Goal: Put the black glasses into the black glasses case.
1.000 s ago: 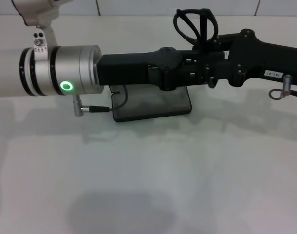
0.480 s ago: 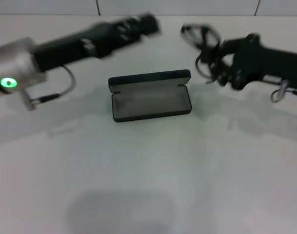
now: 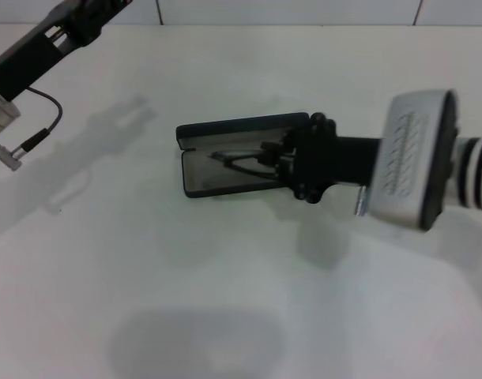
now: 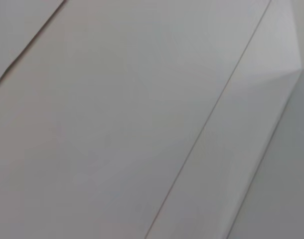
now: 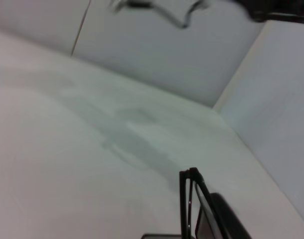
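head: right gripper (image 3: 279, 162) over the open black glasses case (image 3: 242, 126), clamped on the black glasses (image 3: 242, 160) just above its grey lining; left gripper far off beyond the case | left wrist: blank wall only | right wrist: glasses beside case.

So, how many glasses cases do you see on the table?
1: the black glasses case lies open mid-table, with the right tool holding the black glasses over it. Nothing else seems hidden.
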Tool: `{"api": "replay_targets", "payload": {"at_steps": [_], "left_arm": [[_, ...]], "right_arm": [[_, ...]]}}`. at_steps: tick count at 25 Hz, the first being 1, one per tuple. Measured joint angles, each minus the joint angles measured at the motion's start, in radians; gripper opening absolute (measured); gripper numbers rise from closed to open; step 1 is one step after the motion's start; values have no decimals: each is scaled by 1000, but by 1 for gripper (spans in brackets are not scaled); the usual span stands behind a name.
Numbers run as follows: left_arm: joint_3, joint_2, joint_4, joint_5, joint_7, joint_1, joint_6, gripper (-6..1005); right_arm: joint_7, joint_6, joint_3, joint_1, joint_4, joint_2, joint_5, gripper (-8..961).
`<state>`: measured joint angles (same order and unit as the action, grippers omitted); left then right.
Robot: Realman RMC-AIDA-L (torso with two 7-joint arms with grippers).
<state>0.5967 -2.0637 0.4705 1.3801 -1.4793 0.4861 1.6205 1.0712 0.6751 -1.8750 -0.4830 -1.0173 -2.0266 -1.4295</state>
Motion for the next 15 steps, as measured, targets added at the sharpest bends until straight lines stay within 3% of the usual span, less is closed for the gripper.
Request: {"api": "replay_targets", "payload": {"at_steps": [4,5,10,15], "left_arm": [[2,1,-5,1,0,6,-9,497],[2,2,-7,1,0,9,-14,497],[9,3,-10,3,-6,24,-48,497],[9,1,-10,3,-7,27,-58,496]], "right_arm": [[6,-241,-156,9,-50,-1,-27,112],[6,-356,-221,6,-50,-1,-27,112],[4,-513,-320,4,-43,-1,-28,112],[4,-534,-337,4,-42,-1,-27,111]]}}
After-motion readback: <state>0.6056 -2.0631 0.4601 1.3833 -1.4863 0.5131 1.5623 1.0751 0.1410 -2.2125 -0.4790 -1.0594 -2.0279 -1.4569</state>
